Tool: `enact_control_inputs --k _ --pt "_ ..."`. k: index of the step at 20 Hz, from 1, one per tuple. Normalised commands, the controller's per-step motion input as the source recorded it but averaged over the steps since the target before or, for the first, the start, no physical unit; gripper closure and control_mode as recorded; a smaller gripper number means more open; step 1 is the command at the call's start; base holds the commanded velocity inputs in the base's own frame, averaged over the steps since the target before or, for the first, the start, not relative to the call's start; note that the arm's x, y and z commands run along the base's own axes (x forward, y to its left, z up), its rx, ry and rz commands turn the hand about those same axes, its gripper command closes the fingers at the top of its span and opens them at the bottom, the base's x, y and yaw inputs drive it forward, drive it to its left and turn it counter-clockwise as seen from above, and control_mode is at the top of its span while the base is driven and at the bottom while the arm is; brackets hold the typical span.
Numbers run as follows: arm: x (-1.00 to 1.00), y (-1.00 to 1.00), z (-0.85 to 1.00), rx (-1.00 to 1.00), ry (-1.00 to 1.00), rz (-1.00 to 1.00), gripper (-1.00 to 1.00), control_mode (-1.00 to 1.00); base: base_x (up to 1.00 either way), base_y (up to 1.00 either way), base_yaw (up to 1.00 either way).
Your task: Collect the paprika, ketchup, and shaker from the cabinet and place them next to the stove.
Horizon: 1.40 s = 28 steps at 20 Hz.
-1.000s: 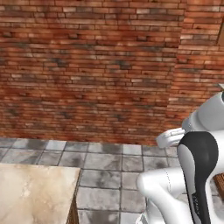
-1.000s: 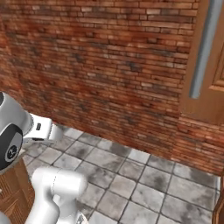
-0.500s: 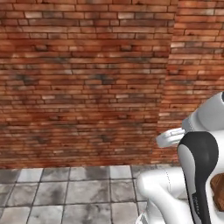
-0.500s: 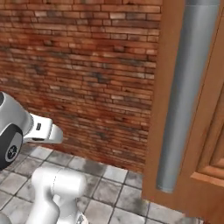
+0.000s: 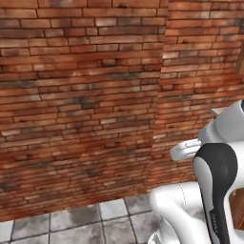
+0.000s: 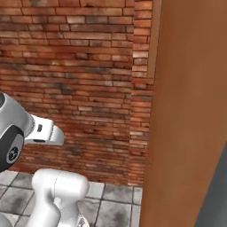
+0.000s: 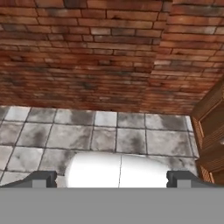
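The red-brown brick wall [image 5: 81, 105] stands close ahead in both base views, its courses of weathered brick running down to a floor of grey stone tiles [image 5: 71, 224]. In the left base view the wall makes a shallow inner corner a little right of centre, and the white arm with dark joints [image 5: 214, 190] rises at the lower right edge.

In the right base view a tall, plain light-brown wooden panel [image 6: 186, 115] fills the right side (whether it belongs to the cabinet cannot be told from here); its left edge meets the brick, and a grey strip shows at the lower right corner.

The hand view looks down over the tiled floor toward the foot of the brick wall. The two-finger gripper [image 7: 111, 178] has its two small dark tips set far apart near the bottom corners, jaws spread wide with nothing between them. At the right edge of that view stands slatted brown woodwork [image 7: 212, 135], its base on the tiles.

The paprika jar, ketchup bottle, shaker and stove cannot be placed from these pictures.
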Motion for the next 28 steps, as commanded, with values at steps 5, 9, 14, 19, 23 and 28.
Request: enact_control_inputs --k 5,9,14,19,23,28 --pt "0.0 0.0 0.0 0.0 0.0 0.0 -1.0 1.0 0.21 -0.33 -0.47" --pt "0.0 0.0 0.0 0.0 0.0 0.0 -1.0 1.0 0.12 -0.21 -0.51" --pt "0.0 0.0 0.0 0.0 0.0 0.0 -1.0 1.0 0.18 -0.15 -0.5" --pt "0.0 0.0 0.0 0.0 0.0 0.0 -1.0 1.0 0.39 -0.18 -0.45" --pt "0.0 0.0 0.0 0.0 0.0 0.0 -1.0 1.0 0.52 -0.23 -0.4" --pt "0.0 0.0 0.0 0.0 0.0 0.0 -1.0 1.0 0.56 -0.1 -0.39"
